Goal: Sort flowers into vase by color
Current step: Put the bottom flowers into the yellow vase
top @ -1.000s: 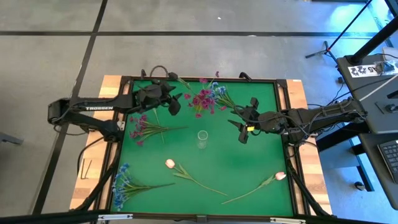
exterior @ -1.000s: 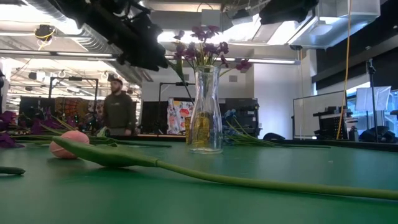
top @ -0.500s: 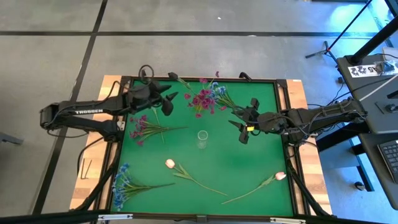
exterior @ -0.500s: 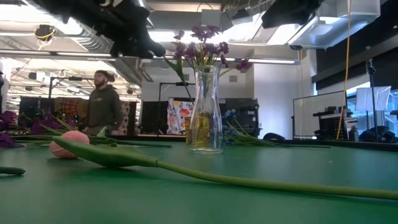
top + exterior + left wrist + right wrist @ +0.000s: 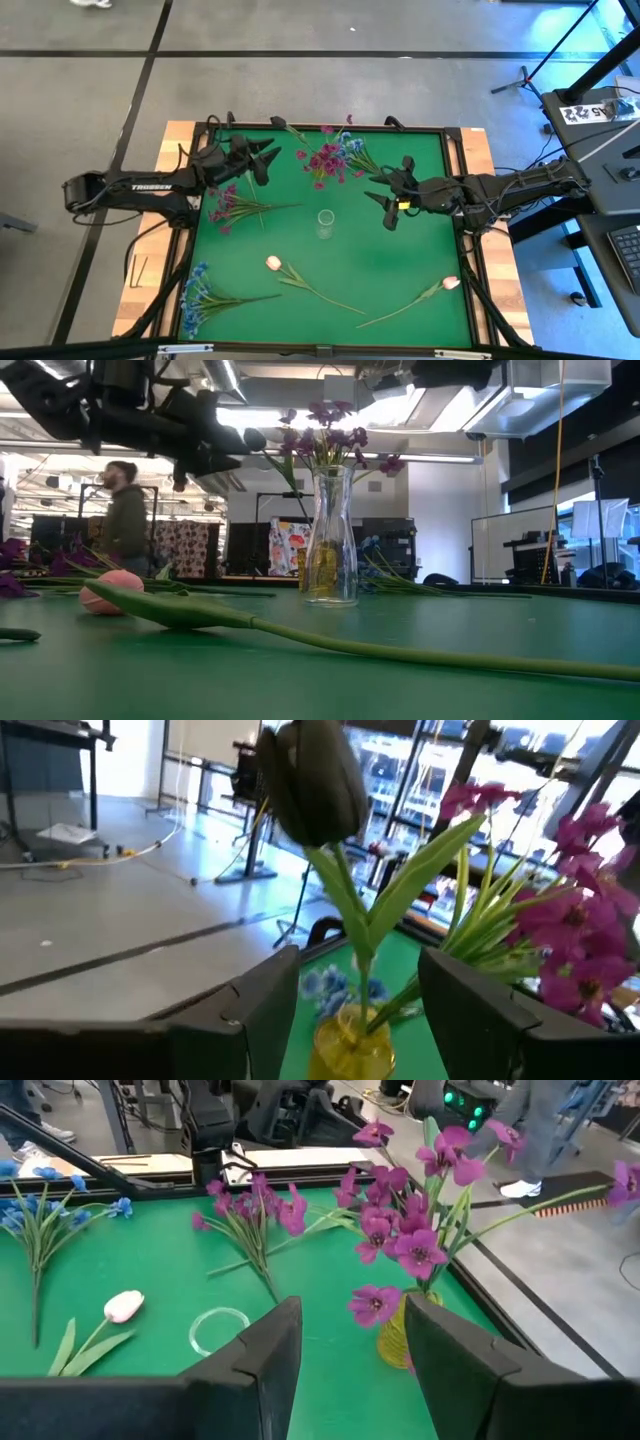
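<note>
Looks like lining up to grasp: dark-budded green stem [image 5: 308, 780] in yellow vase [image 5: 331, 540] w/ magenta sprays, left gripper [image 5: 268, 158] just beside, fingers spread, empty. Right gripper [image 5: 385, 205] idle nr mat centre, spread, empty. Next, prob.: reach dark-budded flower in vase w/ left gripper, pinch stem.

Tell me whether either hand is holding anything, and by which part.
Nothing is held. The left hand is open, and the dark-budded green-stemmed flower ahead of it is untouched. The right hand is open and empty too.
</note>
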`<action>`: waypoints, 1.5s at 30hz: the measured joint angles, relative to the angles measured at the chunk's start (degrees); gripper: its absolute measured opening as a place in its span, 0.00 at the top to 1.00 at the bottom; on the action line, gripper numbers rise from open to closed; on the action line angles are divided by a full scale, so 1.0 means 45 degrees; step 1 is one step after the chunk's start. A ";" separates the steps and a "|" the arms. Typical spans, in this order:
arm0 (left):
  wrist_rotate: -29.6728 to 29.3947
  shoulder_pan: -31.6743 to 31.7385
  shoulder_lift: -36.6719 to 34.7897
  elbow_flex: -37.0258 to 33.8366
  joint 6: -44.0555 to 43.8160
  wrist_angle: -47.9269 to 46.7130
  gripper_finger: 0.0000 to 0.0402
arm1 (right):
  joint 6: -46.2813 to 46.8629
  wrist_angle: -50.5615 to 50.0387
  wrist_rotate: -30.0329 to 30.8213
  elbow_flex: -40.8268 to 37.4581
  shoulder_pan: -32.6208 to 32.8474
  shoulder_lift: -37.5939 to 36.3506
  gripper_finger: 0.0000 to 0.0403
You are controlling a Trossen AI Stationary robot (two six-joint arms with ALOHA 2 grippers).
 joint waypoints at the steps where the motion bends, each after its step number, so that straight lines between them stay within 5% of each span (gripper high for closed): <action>1: 0.0045 0.0007 0.0176 0.0000 0.0000 0.0254 0.50 | -0.0052 0.0040 0.0000 0.0000 0.0000 0.0000 0.56; 13: -0.0077 0.0016 0.2395 0.0002 -0.0027 0.3519 0.50 | -0.0402 0.0074 -0.0016 0.0000 0.0000 0.0000 0.56; 34: -0.0659 0.0536 0.3838 0.1902 -0.0597 0.3447 0.51 | -0.1003 0.0050 -0.0371 0.0000 0.0000 0.0000 0.56; 45: -0.0809 0.0434 0.3961 0.1938 -0.0554 0.3382 0.81 | -0.1003 -0.0255 -0.0418 0.0000 0.0000 0.0000 0.56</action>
